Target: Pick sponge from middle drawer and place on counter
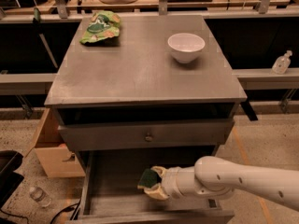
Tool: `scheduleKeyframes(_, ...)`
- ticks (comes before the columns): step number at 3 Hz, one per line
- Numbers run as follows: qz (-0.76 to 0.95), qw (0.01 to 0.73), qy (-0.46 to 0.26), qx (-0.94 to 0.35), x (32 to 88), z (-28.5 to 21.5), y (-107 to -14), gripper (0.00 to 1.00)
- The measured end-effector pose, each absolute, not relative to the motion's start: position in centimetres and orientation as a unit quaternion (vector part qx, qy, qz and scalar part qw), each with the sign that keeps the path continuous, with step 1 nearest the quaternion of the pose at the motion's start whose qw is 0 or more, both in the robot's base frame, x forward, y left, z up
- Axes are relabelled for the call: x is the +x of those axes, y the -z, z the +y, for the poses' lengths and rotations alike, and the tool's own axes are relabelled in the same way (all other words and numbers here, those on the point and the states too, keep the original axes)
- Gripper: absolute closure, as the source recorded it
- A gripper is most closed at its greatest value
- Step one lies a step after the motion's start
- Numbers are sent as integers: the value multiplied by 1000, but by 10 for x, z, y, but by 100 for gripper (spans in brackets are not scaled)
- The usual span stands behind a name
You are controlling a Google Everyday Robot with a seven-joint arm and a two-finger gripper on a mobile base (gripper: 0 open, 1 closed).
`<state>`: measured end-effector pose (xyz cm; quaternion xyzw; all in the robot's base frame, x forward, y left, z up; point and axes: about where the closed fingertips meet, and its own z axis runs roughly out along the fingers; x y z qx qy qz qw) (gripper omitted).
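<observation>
The middle drawer (112,183) stands pulled open at the bottom of the cabinet, with its grey floor showing. My gripper (155,185) is inside it, near the middle, shut on the sponge (149,177). The sponge's dark green face points up and left, and it is well above the drawer floor. The pale fingers (159,192) wrap the sponge from above and below. The white arm reaches in from the right. The counter (140,69) is the grey top above the drawers.
A white bowl (186,46) stands at the counter's back right and a green snack bag (100,27) at its back left. A shut drawer front with a round knob (148,136) overhangs the open drawer. A cardboard box (52,149) and a bottle (39,196) are at the left.
</observation>
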<state>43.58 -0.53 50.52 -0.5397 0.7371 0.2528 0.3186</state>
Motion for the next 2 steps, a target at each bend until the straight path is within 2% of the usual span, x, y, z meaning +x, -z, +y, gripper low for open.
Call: scheduleKeyframes(2,746,327,-257,-519,426,-73,-639,100)
